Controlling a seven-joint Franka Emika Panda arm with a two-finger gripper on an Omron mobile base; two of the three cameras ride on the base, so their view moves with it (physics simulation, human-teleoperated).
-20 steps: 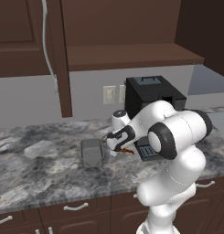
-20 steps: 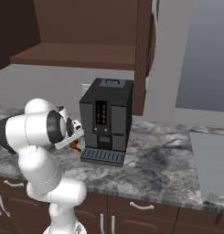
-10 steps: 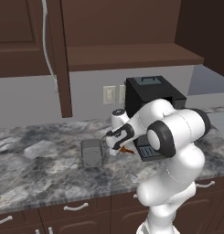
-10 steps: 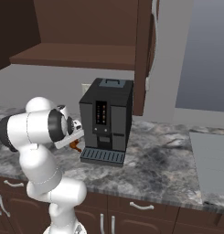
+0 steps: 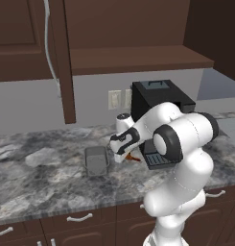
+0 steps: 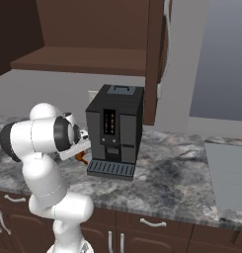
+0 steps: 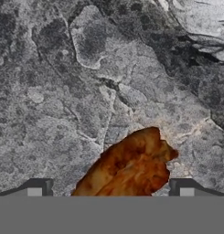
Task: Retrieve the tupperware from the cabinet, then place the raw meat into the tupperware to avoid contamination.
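Note:
The raw meat (image 7: 131,167), an orange-brown drumstick piece, lies on the marble counter between my two fingertips (image 7: 40,188); my gripper (image 7: 110,191) is open around it, jaws wide on either side. In the left base view the gripper (image 5: 123,153) hangs low over the meat (image 5: 133,157), just left of the coffee machine's tray. The grey tupperware (image 5: 96,160) sits on the counter a short way left of the gripper. The meat (image 6: 81,158) peeks out beside my hand in the right base view. The cabinet (image 5: 23,38) hangs above, its door (image 5: 67,72) swung open.
A tall black coffee machine (image 5: 159,122) stands right behind the gripper, its drip tray (image 6: 111,169) jutting forward. A wall outlet (image 5: 115,99) is on the backsplash. Drawers with curved handles (image 5: 80,217) run below the counter edge. A sink (image 6: 231,178) lies at far right.
The hand has edged slightly up and left in the left base view; the jaws stay wide open. The tupperware and meat have not moved.

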